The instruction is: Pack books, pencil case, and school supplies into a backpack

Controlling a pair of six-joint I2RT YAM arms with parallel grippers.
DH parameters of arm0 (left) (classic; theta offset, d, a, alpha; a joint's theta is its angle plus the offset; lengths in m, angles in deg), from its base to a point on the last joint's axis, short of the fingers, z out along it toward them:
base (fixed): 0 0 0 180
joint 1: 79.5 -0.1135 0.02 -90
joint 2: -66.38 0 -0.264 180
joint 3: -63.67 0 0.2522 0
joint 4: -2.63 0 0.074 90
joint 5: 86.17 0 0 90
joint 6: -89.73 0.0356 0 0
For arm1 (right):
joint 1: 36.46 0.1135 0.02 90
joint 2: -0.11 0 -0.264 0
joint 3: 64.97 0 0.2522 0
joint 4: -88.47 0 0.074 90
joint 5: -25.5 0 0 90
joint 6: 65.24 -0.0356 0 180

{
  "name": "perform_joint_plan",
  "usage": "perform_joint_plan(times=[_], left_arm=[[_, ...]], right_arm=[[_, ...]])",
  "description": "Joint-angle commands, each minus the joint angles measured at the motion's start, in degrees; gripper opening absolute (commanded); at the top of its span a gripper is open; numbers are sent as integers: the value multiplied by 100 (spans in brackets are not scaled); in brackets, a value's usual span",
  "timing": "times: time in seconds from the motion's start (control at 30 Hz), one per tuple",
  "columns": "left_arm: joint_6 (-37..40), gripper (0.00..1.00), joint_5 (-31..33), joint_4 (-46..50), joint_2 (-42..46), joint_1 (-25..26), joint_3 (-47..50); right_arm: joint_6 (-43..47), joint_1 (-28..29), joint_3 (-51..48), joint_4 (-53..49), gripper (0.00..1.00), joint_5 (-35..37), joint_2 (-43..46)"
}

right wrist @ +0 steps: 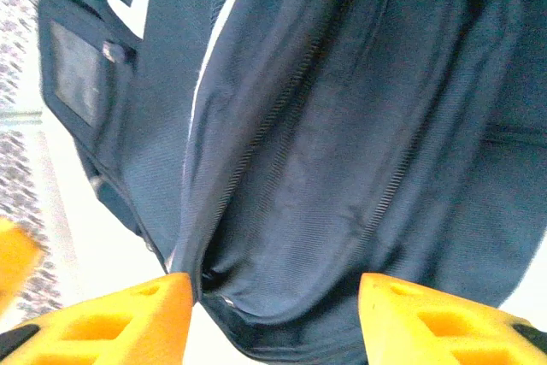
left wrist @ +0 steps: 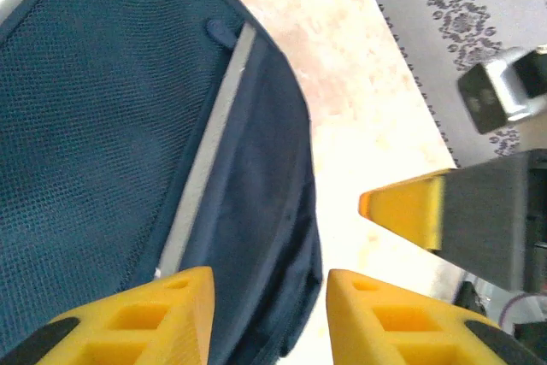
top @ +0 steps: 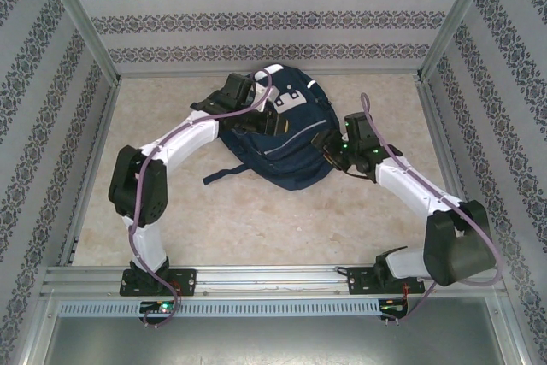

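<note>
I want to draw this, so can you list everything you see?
backpack: one, navy with white patches, far middle of the table
table: one, beige, under everything
walls: three, pale with dark patterned stripes, around the table
rail: one, silver, near edge
left arm: one, white and black, reaching the backpack's left side
right arm: one, white and black, reaching its right side
left pincer: one, yellow, open, over the backpack's middle
right pincer: one, yellow, open, against the backpack
</note>
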Motion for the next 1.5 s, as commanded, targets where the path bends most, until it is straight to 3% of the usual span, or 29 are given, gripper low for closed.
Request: perform_joint_plan(times=[0.0, 0.17, 0.33, 0.43, 0.6, 0.73, 1.07, 1.17, 1.23, 1.33, 1.47], left_arm=[[487, 42, -207, 660, 638, -60, 0], [521, 43, -21, 542, 1268, -444, 911], [-638, 37, 629, 499, 836, -812, 1048], [-1190, 43, 1031, 755, 373, -792, 697], [-2023, 45, 915, 614, -79, -766, 481], [-2184, 46, 1315, 648, -227, -665, 486], [-2656, 45, 1248, 361, -844, -490, 247], [-2654, 45, 1472, 516, -1077, -456, 11], [-2702, 36, 1449, 473, -1202, -455, -61], [-2767, 9, 1241, 353, -1244, -443, -82], [-2972, 0, 1170, 291, -679, -421, 401]], right_arm=[[1258, -73, 19, -816, 56, -171, 314], [2088, -155, 188, -1429, 57, 188, 695], [2442, -84, 389, -1597, 58, 55, 610], [2432, 54, 475, -1572, 58, -5, 449], [2319, 294, 494, -1449, 59, 53, 271], [2215, 441, 447, -1310, 59, 124, 171], [1911, 599, 315, -1033, 62, 846, -216], [1718, 499, 226, -721, 63, 634, -380], [1599, 455, 237, -568, 63, 511, -504], [1479, 360, 271, -341, 63, 358, -699], [1695, 186, 433, -212, 63, 390, -968]])
